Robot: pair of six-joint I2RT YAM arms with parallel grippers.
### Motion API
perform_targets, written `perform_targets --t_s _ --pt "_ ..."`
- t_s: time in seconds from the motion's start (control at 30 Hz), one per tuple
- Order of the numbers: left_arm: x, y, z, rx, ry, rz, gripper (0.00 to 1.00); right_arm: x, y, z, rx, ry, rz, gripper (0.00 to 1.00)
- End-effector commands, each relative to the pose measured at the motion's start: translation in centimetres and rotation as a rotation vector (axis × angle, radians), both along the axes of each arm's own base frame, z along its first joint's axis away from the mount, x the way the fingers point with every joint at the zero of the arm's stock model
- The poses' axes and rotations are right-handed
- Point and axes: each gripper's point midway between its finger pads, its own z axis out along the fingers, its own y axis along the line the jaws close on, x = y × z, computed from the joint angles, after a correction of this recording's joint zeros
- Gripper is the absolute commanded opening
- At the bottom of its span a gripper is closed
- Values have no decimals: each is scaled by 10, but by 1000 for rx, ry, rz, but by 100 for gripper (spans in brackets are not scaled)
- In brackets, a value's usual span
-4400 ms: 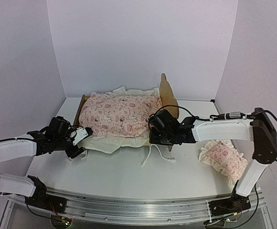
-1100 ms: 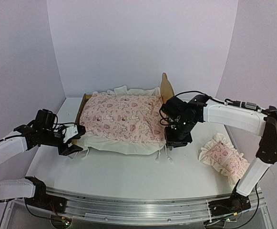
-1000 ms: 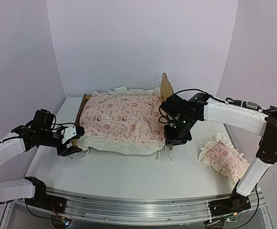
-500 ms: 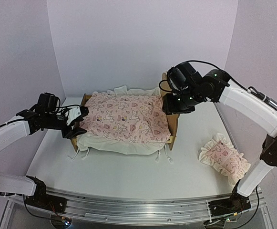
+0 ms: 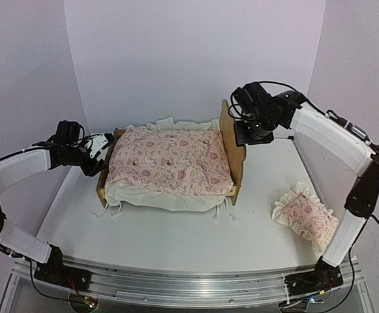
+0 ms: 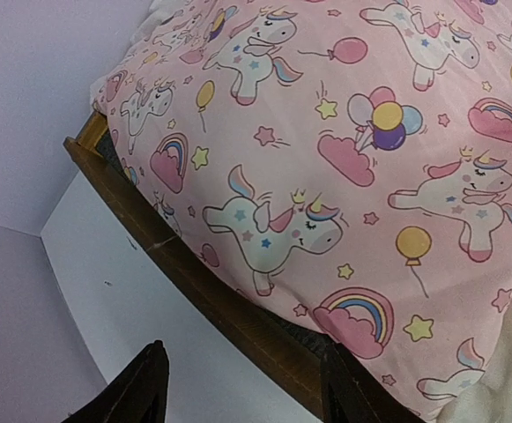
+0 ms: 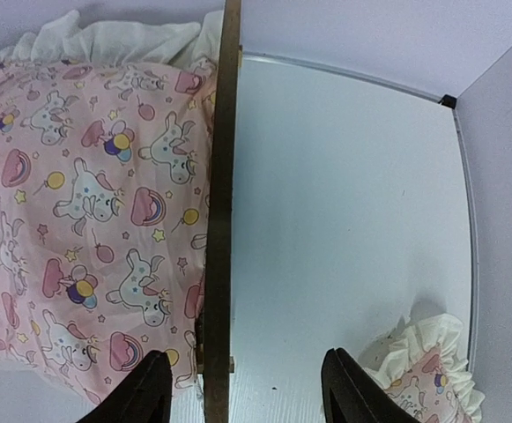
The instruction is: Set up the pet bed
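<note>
While outstretched over pet bed (image 5: 233, 153) ends, left jaws, right jaws gape, seemingly empty.

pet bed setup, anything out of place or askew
Yes: the ruffled pink pillow lies on the table, off to the right of the pet bed, not on it. The quilt covers the bed, its white edge drooping over the near side.

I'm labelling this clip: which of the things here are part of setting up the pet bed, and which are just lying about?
Part of the job:
- pet bed, standing on the table
- pink quilt, spread over it

Lying about:
- ruffled pillow, loose on the table right of the bed and not touching it; it may be wanted later
</note>
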Motion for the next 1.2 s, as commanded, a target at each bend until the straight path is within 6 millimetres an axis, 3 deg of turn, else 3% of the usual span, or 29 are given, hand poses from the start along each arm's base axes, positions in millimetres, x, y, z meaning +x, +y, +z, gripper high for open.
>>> perform_targets --t_s 0.0,0.1,0.17,0.3,0.47,0.6,0.73,0.9,1.0,1.1,1.17 --pt "15 1 35 -74 -53 48 61 5 18 -14 38 64 56 58" --pt "19 6 40 -85 -66 67 61 8 20 -25 23 87 66 47" --pt "20 8 43 -89 -71 71 62 8 17 -30 4 97 68 30" --pt "21 13 52 -91 -89 45 62 1 9 -37 -52 115 124 8" --pt "10 12 59 15 -126 -162 63 -20 1 -46 -111 173 331 0" --pt "-16 4 35 131 -92 -374 63 -33 -12 -52 -121 205 492 0" --pt "-43 -9 25 115 -59 -527 64 -31 -12 -51 -115 163 656 0" --pt "-90 -18 5 127 22 -752 66 5 5 -55 -109 95 772 1" --pt "-117 -17 -7 186 48 -878 68 41 18 -55 -77 45 807 3" --pt "-128 -12 -20 257 51 -942 69 81 33 -63 -69 10 812 8" --pt "-131 -10 -26 287 55 -963 69 109 42 -57 -60 -27 763 12"
